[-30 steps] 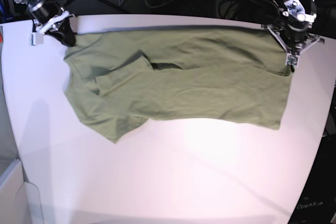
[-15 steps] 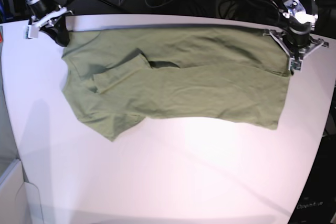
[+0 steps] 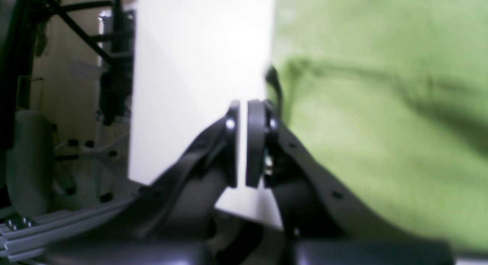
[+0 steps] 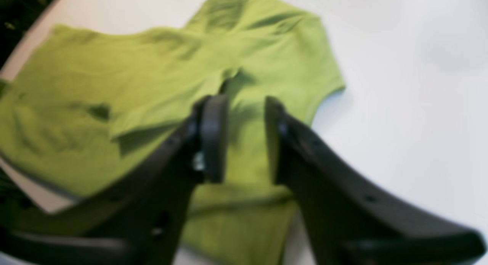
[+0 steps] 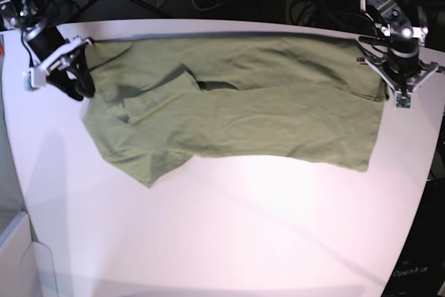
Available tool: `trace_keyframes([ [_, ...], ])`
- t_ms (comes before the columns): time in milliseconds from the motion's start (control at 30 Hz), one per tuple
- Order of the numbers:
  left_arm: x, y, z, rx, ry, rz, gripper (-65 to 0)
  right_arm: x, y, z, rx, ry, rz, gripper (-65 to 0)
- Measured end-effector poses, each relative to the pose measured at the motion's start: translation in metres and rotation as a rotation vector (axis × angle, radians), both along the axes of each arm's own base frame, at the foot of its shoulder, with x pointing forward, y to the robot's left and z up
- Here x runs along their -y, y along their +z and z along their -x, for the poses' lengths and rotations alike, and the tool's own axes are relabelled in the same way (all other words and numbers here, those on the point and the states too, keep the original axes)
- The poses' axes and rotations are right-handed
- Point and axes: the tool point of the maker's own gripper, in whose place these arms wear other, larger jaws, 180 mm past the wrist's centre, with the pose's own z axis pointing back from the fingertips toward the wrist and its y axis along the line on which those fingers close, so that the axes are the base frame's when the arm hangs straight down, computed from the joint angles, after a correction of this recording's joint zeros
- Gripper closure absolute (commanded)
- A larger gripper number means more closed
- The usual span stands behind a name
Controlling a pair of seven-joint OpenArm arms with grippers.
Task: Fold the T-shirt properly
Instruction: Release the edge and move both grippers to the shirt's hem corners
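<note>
Spanning the far half of the white table [image 5: 229, 234]: one T-shirt [image 5: 250, 113], olive, wrinkled, lying flat and sideways, folded over itself along the far edge, with a sleeve flap pointing toward the near left. Flanking it, two arms, both angled down over the table. At the hem end, left gripper [image 3: 241, 143] beside the cloth edge, fingers nearly pressed together with a thin slit between, pinching nothing. At the collar end, right gripper [image 4: 246, 137] parted a little above the shirt, empty.
</note>
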Motion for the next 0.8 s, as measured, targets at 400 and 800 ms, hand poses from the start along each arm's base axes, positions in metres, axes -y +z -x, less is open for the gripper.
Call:
trace_keyframes([
  [400, -0.011, 0.028, -0.046, 0.116, 0.024, -0.001, -40.3, 0.004, 0.018, -0.140, -0.125, 0.071, 0.170, -30.3],
  [800, -0.022, 0.010, -0.062, 0.094, 0.015, 0.035, -40.6, -0.001, -0.045, -0.169, -0.316, 0.240, 0.267, -30.3],
])
